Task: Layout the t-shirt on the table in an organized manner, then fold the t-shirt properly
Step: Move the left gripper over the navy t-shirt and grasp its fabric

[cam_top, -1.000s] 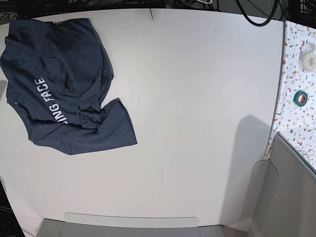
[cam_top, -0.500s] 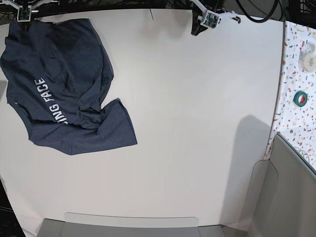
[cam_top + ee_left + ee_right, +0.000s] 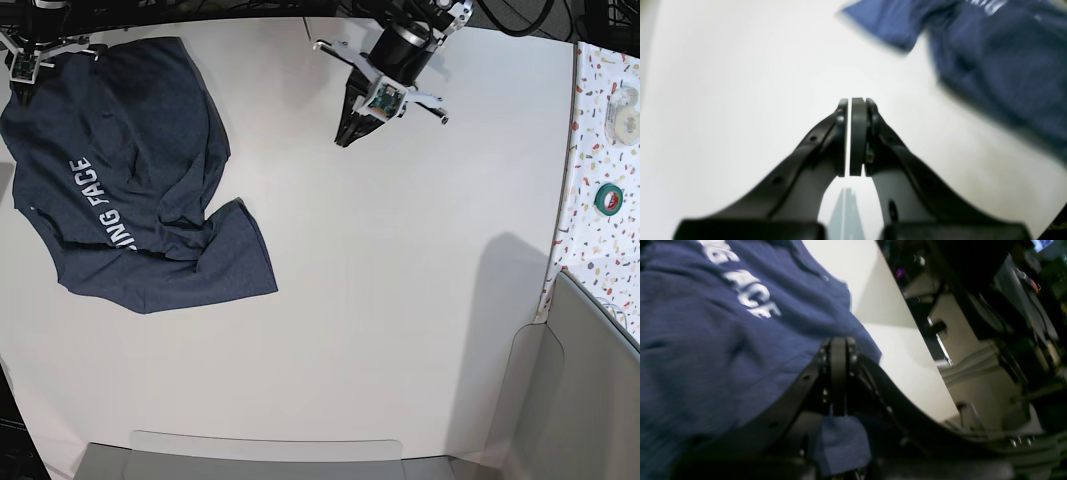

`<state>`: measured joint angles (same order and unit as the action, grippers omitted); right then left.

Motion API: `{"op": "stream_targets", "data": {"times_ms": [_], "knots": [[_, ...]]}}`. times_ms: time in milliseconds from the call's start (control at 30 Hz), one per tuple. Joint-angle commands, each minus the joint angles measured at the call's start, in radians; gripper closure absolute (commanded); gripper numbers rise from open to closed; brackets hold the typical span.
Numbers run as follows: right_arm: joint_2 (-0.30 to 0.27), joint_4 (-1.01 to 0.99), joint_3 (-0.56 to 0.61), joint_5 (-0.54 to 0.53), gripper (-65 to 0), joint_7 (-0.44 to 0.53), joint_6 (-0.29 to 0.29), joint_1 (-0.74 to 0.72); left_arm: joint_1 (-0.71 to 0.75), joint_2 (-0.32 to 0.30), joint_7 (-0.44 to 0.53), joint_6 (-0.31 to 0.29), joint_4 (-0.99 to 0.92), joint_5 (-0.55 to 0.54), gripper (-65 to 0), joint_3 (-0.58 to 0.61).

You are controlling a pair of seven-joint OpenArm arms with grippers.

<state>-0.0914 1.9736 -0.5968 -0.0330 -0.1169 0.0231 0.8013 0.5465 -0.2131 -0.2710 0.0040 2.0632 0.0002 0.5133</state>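
Observation:
The t-shirt (image 3: pixel 140 190) lies crumpled at the left of the table (image 3: pixel 400 300), dark navy with white "ING FACE" lettering; one part is folded over the rest. My right gripper (image 3: pixel 14 88) hangs over the shirt's far left corner; in the right wrist view its fingers (image 3: pixel 838 340) are shut above the cloth (image 3: pixel 706 356), with nothing seen between them. My left gripper (image 3: pixel 340 140) stands over bare table to the right of the shirt, shut (image 3: pixel 853 100) and empty. In that view the shirt (image 3: pixel 1000 56) is blurred at the upper right.
A confetti-flecked surface (image 3: pixel 590 240) at the right carries a white tape roll (image 3: pixel 627 120) and a green one (image 3: pixel 608 198). Grey bins stand at the near edge (image 3: pixel 265 455) and the right corner (image 3: pixel 590 390). Dark equipment and cables lie beyond the table's edge (image 3: pixel 990 323).
Both arms have come in from the far edge. The left one reached further out over the table, the right one moved out over the shirt's corner. The shirt has not moved.

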Motion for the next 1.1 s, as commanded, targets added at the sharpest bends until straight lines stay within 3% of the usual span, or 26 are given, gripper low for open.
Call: {"op": "stream_targets", "data": {"times_ms": [0,167,300,400,633,833,933,1067], "knots": [[-0.011,0.016,-0.032,-0.003,0.0,0.01,-0.018,-0.013,-0.03,0.002,-0.017,0.0,0.017,-0.001,-0.2,0.046],[-0.011,0.016,-0.107,-0.003,0.0,-0.071,-0.015,-0.102,-0.228,0.047,-0.279,0.0,0.017,-0.002,-3.9,0.278],[-0.009,0.016,-0.186,-0.005,0.0,-0.132,0.085,-0.187,-0.319,0.113,-0.428,0.0,0.015,-0.002,-12.3,0.357],[0.005,0.002,-0.251,-0.029,0.0,-0.205,0.157,-0.256,-0.329,0.156,-0.483,0.0,0.012,-0.002,-14.7,0.373],[-0.02,-0.07,-0.328,-0.199,0.0,-0.465,0.312,-0.368,-0.38,0.202,-0.534,0.0,-0.04,-0.002,-19.5,0.368],[-0.024,-0.093,-0.323,-0.276,-0.9,-0.479,0.335,-0.366,-0.464,0.248,-0.532,0.0,-0.143,-0.004,-24.0,0.367],[-0.02,-0.093,-0.318,-0.301,-11.9,-0.481,0.335,-0.359,-0.518,0.277,-0.531,0.0,-0.22,-0.022,-24.3,0.365],[-0.018,-0.092,-0.266,-0.302,-22.6,-0.479,0.335,-0.349,-0.567,0.334,-0.525,0.0,-0.338,-0.141,-24.3,0.278]]}}
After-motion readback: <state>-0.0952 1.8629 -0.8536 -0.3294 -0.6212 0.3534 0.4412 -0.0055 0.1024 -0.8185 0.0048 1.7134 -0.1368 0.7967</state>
